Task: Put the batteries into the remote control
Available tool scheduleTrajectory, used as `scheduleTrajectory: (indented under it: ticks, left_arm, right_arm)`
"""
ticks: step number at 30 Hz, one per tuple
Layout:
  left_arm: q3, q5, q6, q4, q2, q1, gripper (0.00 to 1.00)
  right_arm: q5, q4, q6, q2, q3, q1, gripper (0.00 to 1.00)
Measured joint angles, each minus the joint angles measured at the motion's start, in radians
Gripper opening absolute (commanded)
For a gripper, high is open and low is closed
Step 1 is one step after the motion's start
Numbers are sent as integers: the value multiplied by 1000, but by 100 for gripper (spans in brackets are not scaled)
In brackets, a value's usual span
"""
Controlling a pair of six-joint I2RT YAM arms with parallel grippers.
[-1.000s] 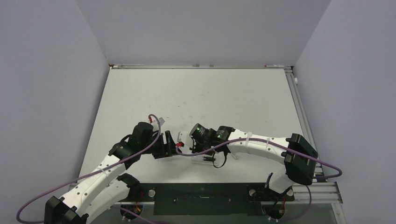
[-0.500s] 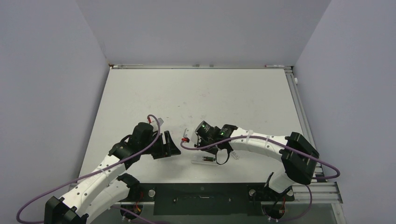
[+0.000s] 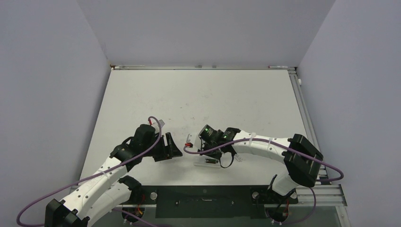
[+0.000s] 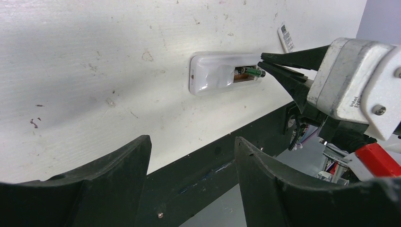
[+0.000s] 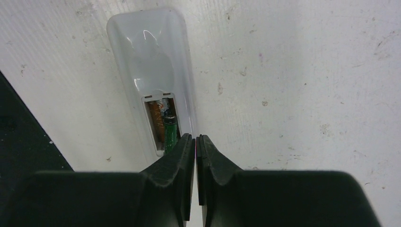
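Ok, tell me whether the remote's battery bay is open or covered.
Open: the remote control lies face down, its recess uncovered, two batteries inside.

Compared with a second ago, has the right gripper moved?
Yes, slightly: in the top view the right gripper has shifted rightward, farther from the left edge of the table.

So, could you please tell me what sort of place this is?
Most likely a robotics lab test cell: a scuffed white table boxed in by bare pale walls, with a left arm and a right arm bolted at its near edge.
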Motion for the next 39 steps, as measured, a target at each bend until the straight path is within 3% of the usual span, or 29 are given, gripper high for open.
scheduleTrajectory:
  ticks: [39]
  left_arm:
    - [0,-14,-7,-16,-6,2,64]
  right_arm:
    - [-40,-10,-4,29,0,33,9]
